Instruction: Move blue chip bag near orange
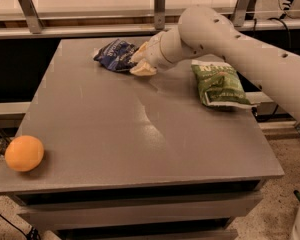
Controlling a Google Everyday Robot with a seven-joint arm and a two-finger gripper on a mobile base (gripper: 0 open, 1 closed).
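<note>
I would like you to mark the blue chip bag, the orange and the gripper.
blue chip bag [112, 55]: camera view, middle of its crumpled foil.
orange [24, 153]: camera view, centre of the fruit.
gripper [139, 60]: camera view, tip at the bag's right edge.

The gripper [139, 60] hangs at the far side of the grey surface [140, 134], which is matt with a dull sheen. Its parted jaws look like smooth cream plastic. Just left of the jaws, the blue chip bag [114, 55] is crinkled glossy foil. To their right, the green chip bag [219, 83] is shiny film. The orange [24, 153], well apart from the jaws, has smooth skin.
</note>
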